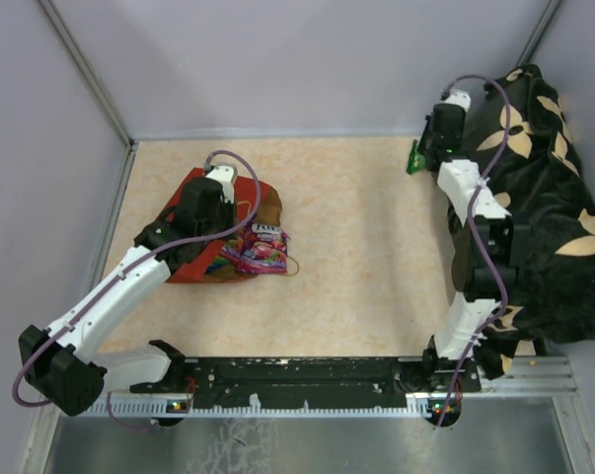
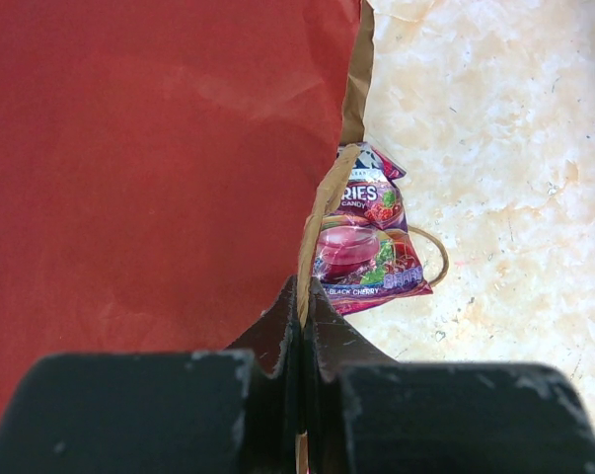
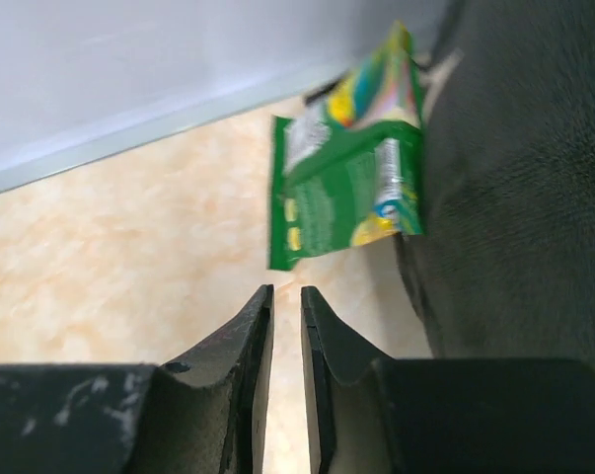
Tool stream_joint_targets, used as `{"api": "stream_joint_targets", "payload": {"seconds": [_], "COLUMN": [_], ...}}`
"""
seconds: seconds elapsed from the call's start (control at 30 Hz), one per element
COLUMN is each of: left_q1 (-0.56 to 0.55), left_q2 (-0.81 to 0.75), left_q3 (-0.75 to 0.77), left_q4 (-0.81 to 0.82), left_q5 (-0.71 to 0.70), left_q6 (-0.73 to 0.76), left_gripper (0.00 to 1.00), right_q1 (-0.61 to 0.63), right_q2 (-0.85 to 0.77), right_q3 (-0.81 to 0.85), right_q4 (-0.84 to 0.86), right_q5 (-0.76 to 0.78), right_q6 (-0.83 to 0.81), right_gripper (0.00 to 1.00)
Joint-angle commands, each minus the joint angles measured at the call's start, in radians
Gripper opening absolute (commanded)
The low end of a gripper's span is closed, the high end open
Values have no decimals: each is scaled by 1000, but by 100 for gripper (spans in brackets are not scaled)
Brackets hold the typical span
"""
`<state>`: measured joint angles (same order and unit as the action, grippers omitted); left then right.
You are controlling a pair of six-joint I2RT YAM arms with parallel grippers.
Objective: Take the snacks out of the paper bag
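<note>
Mottled beige tabletop [image 1: 356, 247]. Plush black flowered cloth [image 1: 544, 227] is heaped along its right side. The matte red paper bag [image 2: 149, 168], kraft-brown inside, lies flat at left, its rim pinched in the closed left end effector [image 2: 302, 306]. The right end effector [image 3: 285, 316] is empty, jaws a slit apart. A glossy purple packet [image 2: 361, 242] lies at the bag's mouth, and a crinkled green packet [image 3: 351, 188] leans against the cloth.

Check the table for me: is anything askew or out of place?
The green packet is not lying flat: it stands tilted on edge, leaning against the black flowered cloth at the far right. Otherwise, a purple packet lies at the mouth of the paper bag, whose edge the left gripper pinches.
</note>
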<state>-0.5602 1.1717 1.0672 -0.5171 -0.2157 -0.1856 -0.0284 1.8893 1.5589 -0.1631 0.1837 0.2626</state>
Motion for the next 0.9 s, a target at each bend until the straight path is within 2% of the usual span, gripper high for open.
{"api": "stream_joint_targets", "payload": {"seconds": [0.0, 0.13, 0.27, 0.4, 0.47, 0.53, 0.6, 0.67, 0.77, 0.8, 0.83, 0.87], "left_q1": [-3, -3, -3, -4, -3, -3, -2, -1, 0, 0, 0, 2], "left_q2": [2, -2, -18, -44, -55, -62, -64, -60, -48, -45, -44, -44], "left_q3": [-11, -18, -39, -65, -77, -91, -103, -110, -104, -101, -99, -101], "left_q4": [-12, -24, -39, -46, -56, -59, -60, -56, -58, -58, -58, -57], "left_q5": [11, 13, 21, 18, 6, -5, -11, -11, -1, 1, 2, 2], "left_q6": [10, 17, 15, 6, 1, 0, 1, 0, -2, -3, -2, -3], "left_gripper": [0, 0, 0, 0, 0, 0, 1, 2, 4, 4, 4, 4], "right_q1": [186, 354, 545, 669, 680, 679, 662, 601, 440, 392, 360, 343], "right_q2": [-197, -275, -187, -60, -73, -132, -218, -349, -455, -463, -460, -450], "right_q3": [-99, -244, -289, -318, -338, -348, -362, -388, -459, -467, -457, -431], "right_q4": [113, 271, 337, 441, 426, 339, 245, 216, 322, 359, 362, 332], "right_q5": [275, 494, 666, 839, 822, 732, 544, 218, -296, -396, -394, -326], "right_q6": [-318, -478, -631, -832, -803, -705, -587, -449, -185, -112, -72, -59], "right_gripper": [16, 10, 13, 38, 54, 74, 88, 94, 96, 97, 97, 97]}}
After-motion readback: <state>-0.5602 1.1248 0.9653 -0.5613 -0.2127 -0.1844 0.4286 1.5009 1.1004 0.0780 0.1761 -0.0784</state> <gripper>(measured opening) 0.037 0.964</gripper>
